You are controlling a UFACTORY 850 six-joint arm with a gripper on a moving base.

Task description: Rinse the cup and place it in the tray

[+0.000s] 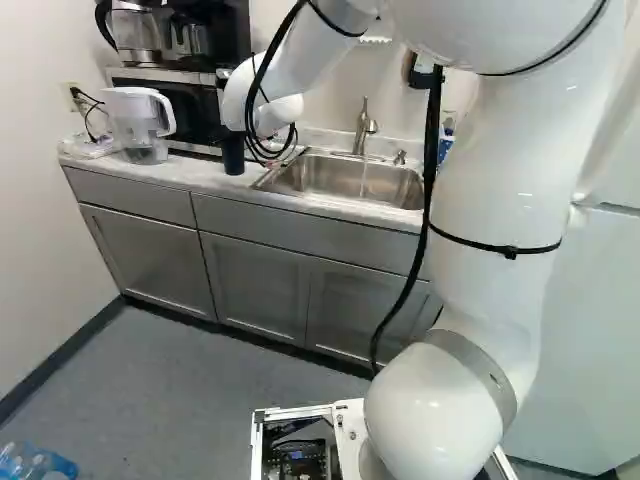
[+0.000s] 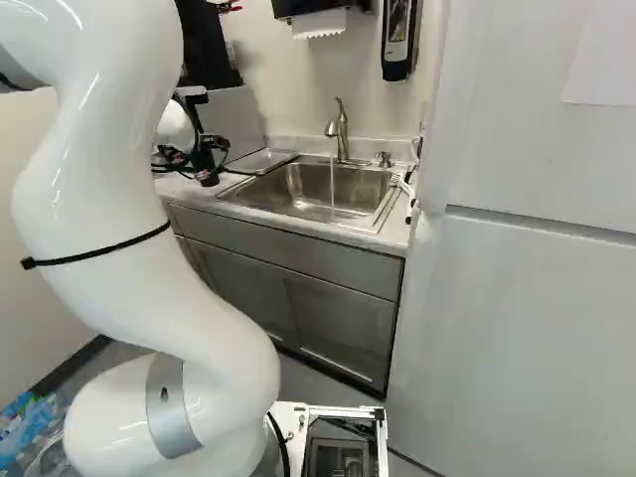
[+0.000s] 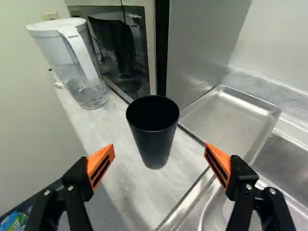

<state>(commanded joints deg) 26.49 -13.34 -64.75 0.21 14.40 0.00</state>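
- Cup (image 3: 153, 137): black, upright, mouth up on the counter (image 3: 113, 127). The step in hand looks to be the pick-up, ahead of the rinse; whether it has been rinsed cannot be told from here.
- Gripper (image 3: 159, 146): spread wide, its orange pads (image 3: 100, 166) well apart, with nothing held. Neither pad touches the cup.
- The cup lies ahead of the gripper, roughly in line with the middle of the gap. In the left base view it stands at the upper left, just below the arm's wrist.
- The next move calls for going forward with the cup kept centred, then closing on both its sides. It tapers towards its foot, so an off-centre approach could tip it, and an uneven squeeze might let it slip.
- Tray (image 3: 231, 118): shallow metal, just beside the cup, on the side towards the sink (image 2: 306, 189). The finger on that side should pass clear of its rim.
- The sink sits near the middle of the right base view; water (image 2: 332, 187) runs from the faucet (image 2: 341, 131) into it, so rinsing could follow the grasp.
- Farther off, the pitcher (image 3: 72, 60) and microwave (image 3: 122, 45) stand beyond the cup; both also show at the upper left of the left base view.
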